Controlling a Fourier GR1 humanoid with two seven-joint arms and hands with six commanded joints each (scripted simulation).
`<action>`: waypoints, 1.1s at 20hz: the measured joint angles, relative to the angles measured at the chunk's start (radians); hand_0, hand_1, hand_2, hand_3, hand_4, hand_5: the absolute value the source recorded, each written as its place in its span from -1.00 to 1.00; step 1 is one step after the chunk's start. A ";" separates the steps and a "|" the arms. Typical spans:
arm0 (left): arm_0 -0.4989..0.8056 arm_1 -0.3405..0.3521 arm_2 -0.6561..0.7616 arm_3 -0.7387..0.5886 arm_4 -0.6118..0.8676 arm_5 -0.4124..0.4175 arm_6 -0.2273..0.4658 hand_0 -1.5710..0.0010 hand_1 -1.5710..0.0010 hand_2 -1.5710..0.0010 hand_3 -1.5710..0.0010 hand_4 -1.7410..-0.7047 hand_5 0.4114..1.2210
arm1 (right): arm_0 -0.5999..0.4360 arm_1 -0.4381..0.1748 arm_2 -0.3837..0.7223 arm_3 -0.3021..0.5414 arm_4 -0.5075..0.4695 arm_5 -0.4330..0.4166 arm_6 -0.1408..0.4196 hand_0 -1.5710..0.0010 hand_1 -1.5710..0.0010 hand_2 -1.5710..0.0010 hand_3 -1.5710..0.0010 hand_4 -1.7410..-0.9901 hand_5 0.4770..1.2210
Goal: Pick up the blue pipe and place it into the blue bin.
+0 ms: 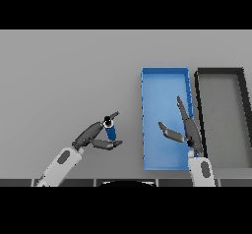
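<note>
The blue pipe [110, 128] is a short blue cylinder with a dark end, standing tilted left of the blue bin [147, 120]. My left hand [92, 135] is open around it, fingers above and thumb below, not yet pinching it. The blue bin is a shallow rectangular tray right of centre with nothing inside it. My right hand [189, 130] hovers over the bin's right side with fingers straight and thumb spread, holding nothing.
A dark grey bin [201, 110] of similar size sits directly right of the blue bin, their walls nearly touching. Grey table [64, 71] stretches to the left and behind.
</note>
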 measured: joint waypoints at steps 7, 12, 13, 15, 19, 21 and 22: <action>-0.006 -0.097 0.022 0.039 0.117 -0.049 -0.028 0.47 0.18 0.01 0.01 -0.31 0.14 | -0.002 -0.022 -0.018 0.003 -0.013 0.010 0.007 1.00 1.00 1.00 1.00 0.47 -0.78; -0.001 -0.123 0.006 0.027 0.106 -0.035 -0.035 -0.52 -0.61 -0.67 -0.60 -0.76 0.72 | 0.015 -0.024 -0.010 -0.005 -0.004 0.013 0.000 1.00 1.00 1.00 1.00 0.50 -0.77; 0.009 -0.115 -0.004 0.011 0.100 -0.036 -0.047 -0.62 -0.69 -0.74 -0.68 -0.70 0.77 | 0.011 -0.017 -0.004 0.005 0.002 0.011 0.000 1.00 1.00 1.00 1.00 0.50 -0.78; 0.011 -0.115 -0.014 0.006 0.083 -0.015 -0.053 -0.75 -0.80 -0.83 -0.80 -0.61 0.86 | 0.002 -0.012 0.000 0.002 0.011 0.003 0.008 1.00 1.00 1.00 1.00 0.51 -0.78; 0.005 -0.135 -0.023 0.003 0.043 0.006 -0.095 -0.90 -0.92 -0.93 -0.92 -0.52 0.94 | -0.005 -0.014 -0.001 0.013 0.014 0.002 0.001 1.00 1.00 1.00 1.00 0.55 -0.79; 0.000 -0.155 -0.017 -0.034 0.047 0.014 -0.118 -0.94 -0.95 -0.96 -0.95 -0.51 0.96 | -0.001 -0.024 -0.009 0.008 0.008 0.006 0.005 1.00 1.00 1.00 1.00 0.56 -0.80; 0.001 -0.161 -0.012 -0.055 0.056 0.010 -0.143 -0.95 -0.96 -0.96 -0.96 -0.50 0.97 | -0.008 -0.021 -0.008 0.005 0.003 0.008 0.009 1.00 1.00 1.00 1.00 0.57 -0.80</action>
